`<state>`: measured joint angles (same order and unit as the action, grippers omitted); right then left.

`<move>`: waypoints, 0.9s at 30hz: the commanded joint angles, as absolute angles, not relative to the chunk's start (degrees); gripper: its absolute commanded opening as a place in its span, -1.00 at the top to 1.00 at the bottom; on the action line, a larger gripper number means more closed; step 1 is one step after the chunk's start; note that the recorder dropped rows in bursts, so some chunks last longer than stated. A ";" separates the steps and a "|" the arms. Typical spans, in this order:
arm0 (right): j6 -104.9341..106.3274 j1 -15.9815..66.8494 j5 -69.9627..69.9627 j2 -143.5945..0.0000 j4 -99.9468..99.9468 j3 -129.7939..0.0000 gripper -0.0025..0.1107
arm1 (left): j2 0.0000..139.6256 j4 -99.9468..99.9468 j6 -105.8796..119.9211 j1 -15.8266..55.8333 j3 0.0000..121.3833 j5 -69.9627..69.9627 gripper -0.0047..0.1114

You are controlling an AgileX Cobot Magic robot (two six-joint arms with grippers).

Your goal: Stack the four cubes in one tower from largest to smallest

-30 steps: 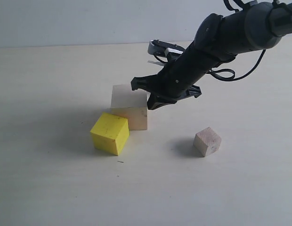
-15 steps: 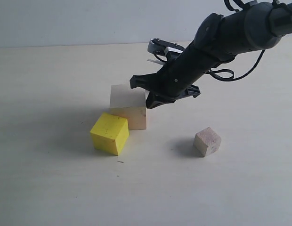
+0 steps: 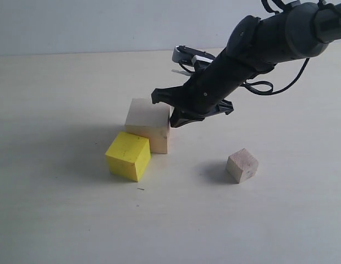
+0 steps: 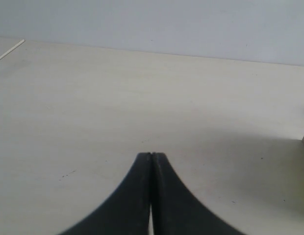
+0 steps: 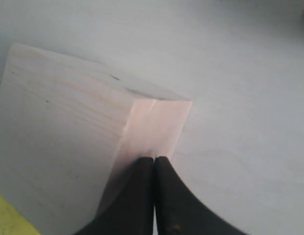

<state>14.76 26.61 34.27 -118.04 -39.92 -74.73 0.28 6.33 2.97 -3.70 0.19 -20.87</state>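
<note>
The left hand (image 4: 151,155) is pressed shut over bare bench (image 4: 83,98), with nothing between its tips. The yellow cube (image 3: 128,155) touches the large pale cube (image 3: 147,122) on the side facing away from the right hand (image 3: 172,121). That hand is also closed and empty, with its tips against the pale cube's near upright edge, so the cube lies straight ahead of them. One small cube (image 3: 242,165) sits apart, back from the tips and off to the hand's side. No second small cube shows. The right arm looks nearer to all three.

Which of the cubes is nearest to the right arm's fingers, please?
The large pale wooden cube: the shut fingers are at its side face, while the yellow cube and small wooden cube sit apart.
</note>
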 commanded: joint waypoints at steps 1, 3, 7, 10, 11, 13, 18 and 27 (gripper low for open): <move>15.42 26.69 32.55 -118.04 -39.87 -75.23 0.96 | 0.00 6.49 3.12 -3.44 0.00 -20.38 0.92; 15.42 26.69 31.57 -118.04 -39.87 -75.23 0.96 | 0.00 6.49 3.12 -3.44 0.00 -20.38 0.92; 15.53 26.69 30.36 -118.04 -40.00 -75.23 0.96 | 0.00 6.49 3.12 -3.44 0.00 -20.38 0.92; 17.90 26.69 29.90 -118.04 -40.94 -75.23 0.96 | 0.00 6.49 3.12 -3.44 0.00 -20.38 0.92; 19.03 26.69 29.90 -118.04 -41.93 -75.23 0.96 | 0.00 6.49 3.12 -3.44 0.00 -20.38 0.92; 20.15 26.69 29.90 -118.04 -43.43 -75.23 0.96 | 0.00 6.49 3.12 -3.44 0.00 -20.38 0.92; 21.61 26.69 29.39 -118.04 -45.10 -75.23 0.96 | 0.00 6.49 3.12 -3.44 0.00 -20.38 0.92; 21.37 26.69 30.10 -118.04 -44.90 -75.23 0.96 | 0.00 6.49 3.12 -3.44 0.00 -20.38 0.92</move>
